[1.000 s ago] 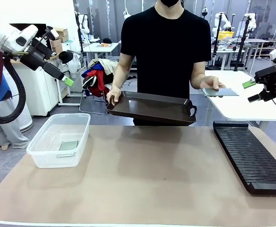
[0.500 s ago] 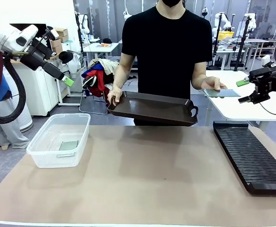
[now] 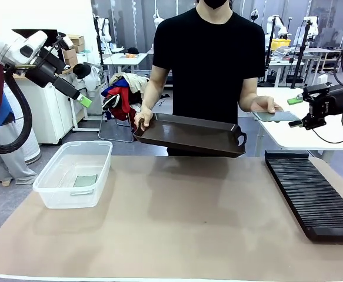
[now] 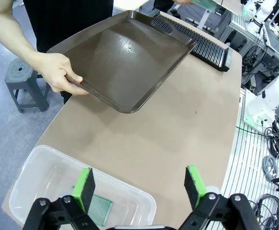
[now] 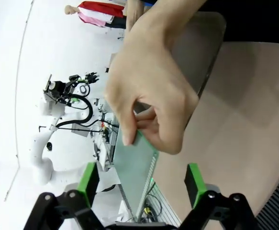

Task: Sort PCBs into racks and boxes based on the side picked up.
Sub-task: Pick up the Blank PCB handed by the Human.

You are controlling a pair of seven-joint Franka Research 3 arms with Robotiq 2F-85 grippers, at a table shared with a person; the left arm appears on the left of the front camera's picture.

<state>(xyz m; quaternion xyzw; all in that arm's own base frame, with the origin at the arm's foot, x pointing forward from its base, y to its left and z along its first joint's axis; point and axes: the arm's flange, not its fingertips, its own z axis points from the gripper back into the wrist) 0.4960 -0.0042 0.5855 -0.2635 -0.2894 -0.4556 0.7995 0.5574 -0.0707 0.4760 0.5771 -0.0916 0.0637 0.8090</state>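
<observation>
1. Counter (image 3: 189, 235): flat matte tan top.
2. Rack (image 3: 312, 194): long flat black slab with many narrow parallel slots across it. It lies on the counter's right side, and no board sits in the slots that show.
3. Tray (image 3: 189, 134): dark brown, rectangular, with a raised lip, cut-out handles and a slightly glossy floor. A person's hand (image 3: 142, 120) holds it by one end, tilted, above the far edge of the counter.
4. Box (image 3: 53, 197): clear translucent plastic tub with rounded corners and a rolled rim, on the counter's left side.
5. Left gripper (image 4: 141, 184): black fingers with green pads, spread wide with nothing between them. It hangs high over the box end of the counter.
6. Right gripper (image 3: 295, 113): jaws apart, not clamped. Its pads sit on either side of the near end of a held board.
7. PCB one (image 3: 85, 180): thin, green and flat, lying on the box floor with a fine dot grid visible in the left wrist view.
8. PCB two (image 5: 132, 177): thin pale grey-green rectangle. The person's other hand (image 3: 264, 104) pinches it at one end, roughly level, with its free end between the right gripper's fingers.
</observation>
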